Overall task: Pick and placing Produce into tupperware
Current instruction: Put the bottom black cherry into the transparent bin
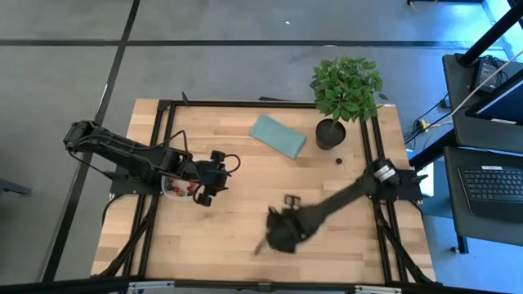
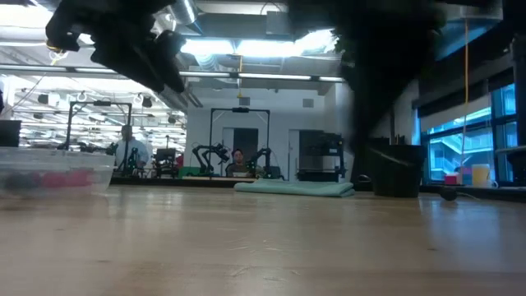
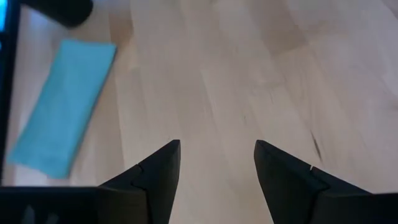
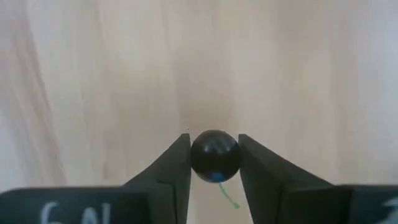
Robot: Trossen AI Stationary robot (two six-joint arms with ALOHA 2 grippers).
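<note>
The tupperware [image 1: 174, 189] is a small clear container at the table's left; it holds several red berries and also shows in the low view [image 2: 54, 176]. My left gripper [image 1: 217, 176] hovers just to its right, open over bare wood [image 3: 217, 146]. My right gripper [image 1: 271, 235] is near the table's front middle, shut on a dark purple-black berry [image 4: 214, 155]. One more dark berry [image 1: 337, 160] lies on the table beside the plant pot, and the low view shows it too [image 2: 448, 195]. My right gripper pinches the dark berry [image 4: 214, 155] between its two fingertips, one finger on each side of its round body. Its thin green stem [image 4: 229, 196] trails back between the fingers. The berry is lifted clear of the table.
A flat teal pad [image 1: 278, 135] lies at the far middle of the table. A leafy green plant [image 1: 346, 86] in a dark pot [image 1: 330, 133] stands at the far right. Bare wood lies between the two grippers. People and other robot arms show in the room behind.
</note>
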